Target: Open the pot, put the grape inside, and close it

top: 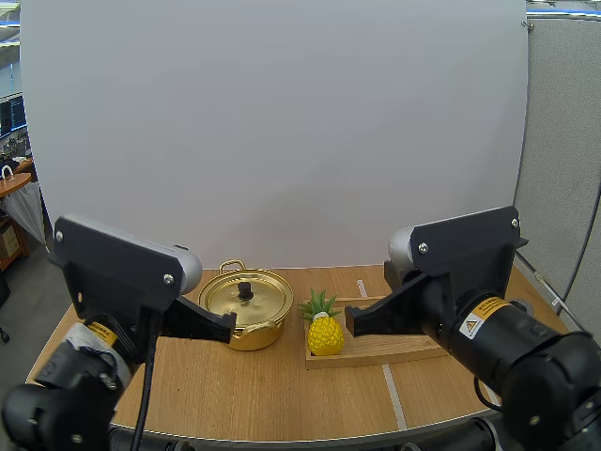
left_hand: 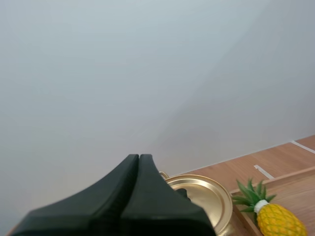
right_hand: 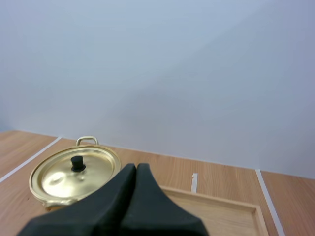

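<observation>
left gripper [left_hand: 139, 160] pressed into one wedge, hiding the near rim of gold pot [top: 258, 336] just ahead, lid [left_hand: 206, 194] on | right gripper [right_hand: 136, 168] closed likewise, covering the wooden tray [right_hand: 221, 211] near edge | toy pineapple [top: 325, 334] on tray, between both tips

In the high view, the near left side of the pot [top: 258, 334] is covered by the left gripper [top: 232, 330], and the right part of the wooden tray [top: 376, 349] by the right gripper [top: 347, 322]. The inside of the pot is concealed by the lid [top: 265, 297]. In the left wrist view, the knob [left_hand: 182, 193] is half hidden behind the left gripper, and the pineapple [left_hand: 275, 221] is cut off at the picture's edge.
</observation>
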`<act>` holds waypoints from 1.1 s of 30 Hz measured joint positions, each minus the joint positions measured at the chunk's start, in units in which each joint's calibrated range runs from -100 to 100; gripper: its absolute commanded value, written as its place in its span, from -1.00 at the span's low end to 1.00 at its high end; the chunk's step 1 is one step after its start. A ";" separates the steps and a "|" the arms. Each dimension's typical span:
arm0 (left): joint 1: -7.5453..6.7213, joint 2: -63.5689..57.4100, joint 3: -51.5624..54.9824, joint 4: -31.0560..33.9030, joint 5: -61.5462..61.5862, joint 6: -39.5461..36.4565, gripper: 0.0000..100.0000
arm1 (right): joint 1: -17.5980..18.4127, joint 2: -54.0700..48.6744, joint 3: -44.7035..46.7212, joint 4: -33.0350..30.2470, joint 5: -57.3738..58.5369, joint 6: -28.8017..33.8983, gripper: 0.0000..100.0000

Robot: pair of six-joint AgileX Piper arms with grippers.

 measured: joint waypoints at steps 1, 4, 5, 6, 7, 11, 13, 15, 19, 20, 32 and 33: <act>0.00 0.00 1.74 -0.10 -5.02 0.00 -1.00 | 0.00 0.00 1.70 0.00 -4.03 0.00 -1.00; 0.00 0.00 7.49 -2.11 -17.56 -0.03 -1.00 | 0.00 0.00 6.79 0.00 -11.67 0.00 -1.00; 0.00 0.00 9.64 -3.69 -21.60 -0.11 -1.00 | 0.00 0.00 8.33 0.00 -13.45 0.00 -1.00; 0.00 0.00 10.85 -4.61 -23.41 -0.11 -1.00 | 0.00 0.00 9.77 0.00 -14.84 0.00 -1.00; 0.00 0.00 12.20 -5.91 -25.15 -0.11 -1.00 | 0.00 0.00 10.89 0.00 -16.29 -0.09 -1.00; 0.00 0.00 15.56 -9.87 -26.93 -0.11 -1.00 | 0.00 0.00 15.52 0.00 -20.49 -0.09 -1.00; 0.00 0.00 15.74 -10.53 -26.58 -0.11 -1.00 | 0.00 0.00 17.57 0.00 -22.76 -0.18 -1.00; 0.00 0.00 15.74 -10.79 -25.75 -0.11 -1.00 | 0.00 0.00 19.37 0.00 -24.22 -0.18 -1.00; 0.00 0.00 15.74 -10.79 -23.27 -0.11 -1.00 | 0.00 0.00 20.02 0.00 -23.94 -0.18 -1.00; 0.00 0.00 15.74 -10.50 -21.88 -0.11 -1.00 | 0.00 0.00 20.02 0.00 -23.26 -0.18 -1.00; 0.00 0.00 15.97 -6.07 0.72 -0.13 -1.00 | -0.12 0.00 20.24 0.00 -5.83 -0.28 -1.00; 0.00 0.00 15.97 -5.96 1.52 -0.23 -1.00 | -0.23 0.00 20.24 0.00 -5.65 -0.28 -1.00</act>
